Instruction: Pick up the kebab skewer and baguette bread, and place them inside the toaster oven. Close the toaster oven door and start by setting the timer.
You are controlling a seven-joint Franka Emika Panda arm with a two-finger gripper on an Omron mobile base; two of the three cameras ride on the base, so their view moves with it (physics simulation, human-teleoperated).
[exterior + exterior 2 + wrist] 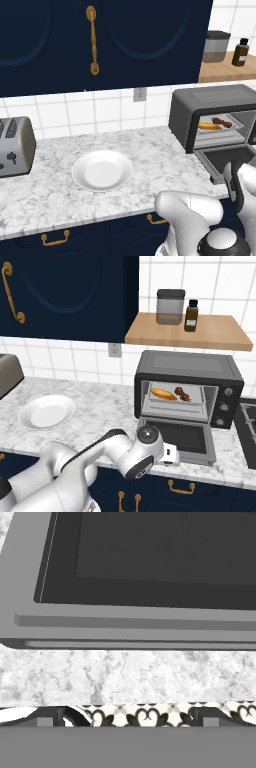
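The toaster oven [187,387] stands on the marble counter with its door [177,437] folded down flat. On the tray inside lie the golden baguette bread [163,394] and, to its right, the dark kebab skewer [182,394]; both also show as the baguette [209,127] and skewer [221,121]. My gripper [171,455] hovers at the counter's front edge, just before the door's front rim. In the hand view the door [150,562] and its bar handle [130,622] lie straight ahead. The gripper [127,721] is open, fingertips [45,720] wide apart, holding nothing.
An empty white plate [102,171] sits mid-counter, a silver toaster [15,146] at the far left. A wooden shelf [200,333] above the oven carries a jar [170,306] and a bottle [190,316]. A stove edge [248,426] lies right of the oven, whose knobs [227,392] face front.
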